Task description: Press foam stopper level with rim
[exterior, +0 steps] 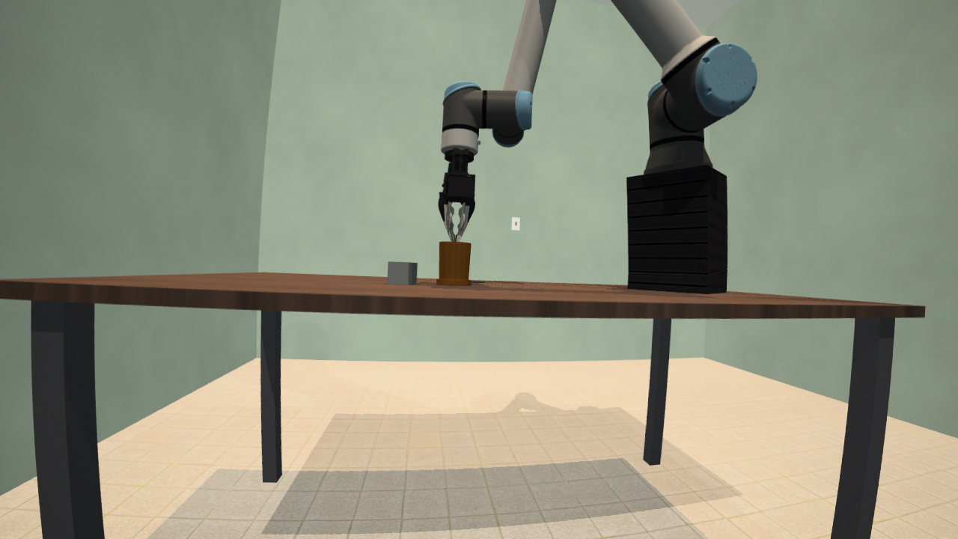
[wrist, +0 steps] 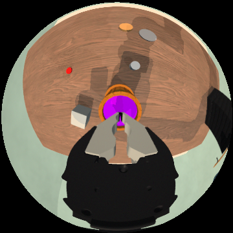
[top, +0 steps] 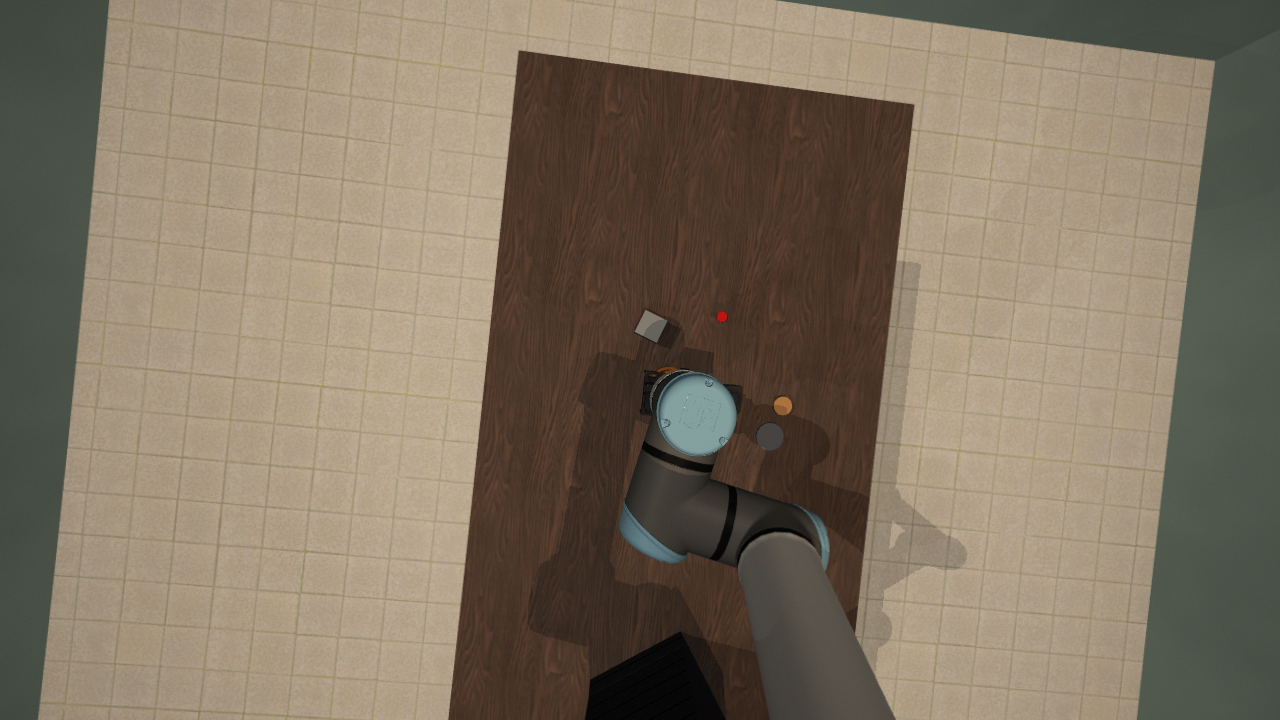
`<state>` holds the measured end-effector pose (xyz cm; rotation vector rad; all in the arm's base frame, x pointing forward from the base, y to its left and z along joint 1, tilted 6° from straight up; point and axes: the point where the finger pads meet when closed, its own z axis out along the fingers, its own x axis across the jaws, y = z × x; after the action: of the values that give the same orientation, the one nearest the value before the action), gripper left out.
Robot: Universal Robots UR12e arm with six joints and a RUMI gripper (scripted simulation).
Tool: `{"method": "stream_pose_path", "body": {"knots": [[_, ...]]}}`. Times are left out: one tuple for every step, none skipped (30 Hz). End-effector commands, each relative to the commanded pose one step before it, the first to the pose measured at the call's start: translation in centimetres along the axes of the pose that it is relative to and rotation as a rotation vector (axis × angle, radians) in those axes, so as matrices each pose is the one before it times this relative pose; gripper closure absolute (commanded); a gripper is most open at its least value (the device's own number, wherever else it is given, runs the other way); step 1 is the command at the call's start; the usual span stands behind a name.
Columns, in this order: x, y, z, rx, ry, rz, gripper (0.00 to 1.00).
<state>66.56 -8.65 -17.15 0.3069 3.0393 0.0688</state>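
The brown jar (exterior: 454,263) stands upright on the table; in the wrist view it shows as an orange rim (wrist: 120,107) around the purple foam stopper (wrist: 120,109). My gripper (exterior: 456,236) is shut with nothing between the fingers, and its tips are at the jar's mouth, right over the stopper (wrist: 120,120). From the side the stopper does not rise above the rim. In the top view my wrist (top: 696,413) hides the jar almost wholly.
A grey cube (exterior: 402,272) sits just left of the jar, also in the wrist view (wrist: 80,116). An orange disc (top: 782,405), a dark grey disc (top: 769,436) and a red dot (top: 721,316) lie on the table. The black robot pedestal (exterior: 676,230) stands at the right.
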Motion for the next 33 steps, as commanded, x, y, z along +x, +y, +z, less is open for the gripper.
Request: {"method": "stream_pose_path", "body": {"knots": [[-0.049,-0.004,-0.341,0.00010,-0.00095,-0.00004,1.00],[0.000,0.000,-0.210,0.00000,0.00000,0.00000,1.00],[-0.001,0.000,-0.233,0.00000,0.00000,0.00000,1.00],[0.001,0.000,-0.253,0.00000,0.00000,0.00000,1.00],[-0.001,0.000,-0.271,0.00000,0.00000,0.00000,1.00],[0.000,0.000,-0.285,0.00000,0.00000,0.00000,1.00],[0.000,0.000,-0.297,0.00000,0.00000,0.00000,1.00],[0.000,0.000,-0.304,0.00000,0.00000,0.00000,1.00],[0.000,0.000,-0.308,0.00000,0.00000,0.00000,1.00],[-0.001,0.000,-0.309,0.00000,0.00000,0.00000,1.00],[0.000,0.000,-0.305,0.00000,0.00000,0.00000,1.00],[0.000,0.000,-0.298,0.00000,0.00000,0.00000,1.00],[0.000,0.000,-0.287,0.00000,0.00000,0.00000,1.00],[0.000,0.000,-0.272,0.00000,0.00000,0.00000,1.00],[0.000,0.000,-0.255,0.00000,0.00000,0.00000,1.00],[0.000,0.000,-0.235,0.00000,0.00000,0.00000,1.00],[0.000,0.000,0.000,0.00000,0.00000,0.00000,1.00],[0.000,0.000,0.000,0.00000,0.00000,0.00000,1.00],[0.000,0.000,-0.213,0.00000,0.00000,0.00000,1.00],[0.000,0.000,-0.188,0.00000,0.00000,0.00000,1.00],[0.000,0.000,-0.162,0.00000,0.00000,0.00000,1.00],[0.000,0.000,-0.136,0.00000,0.00000,0.00000,1.00],[0.000,0.000,-0.109,0.00000,0.00000,0.00000,1.00],[0.000,0.000,-0.084,0.00000,0.00000,0.00000,1.00],[0.000,0.000,-0.060,0.00000,0.00000,0.00000,1.00],[0.000,0.000,-0.039,0.00000,0.00000,0.00000,1.00],[0.000,0.000,-0.021,0.00000,0.00000,0.00000,1.00],[0.000,0.000,-0.008,0.00000,0.00000,0.00000,1.00],[0.000,0.000,-0.001,0.00000,0.00000,0.00000,1.00],[0.000,0.000,0.000,0.00000,0.00000,0.00000,1.00],[0.000,0.000,0.000,0.00000,0.00000,0.00000,1.00],[0.000,0.000,0.000,0.00000,0.00000,0.00000,1.00],[0.000,0.000,0.000,0.00000,0.00000,0.00000,1.00]]}}
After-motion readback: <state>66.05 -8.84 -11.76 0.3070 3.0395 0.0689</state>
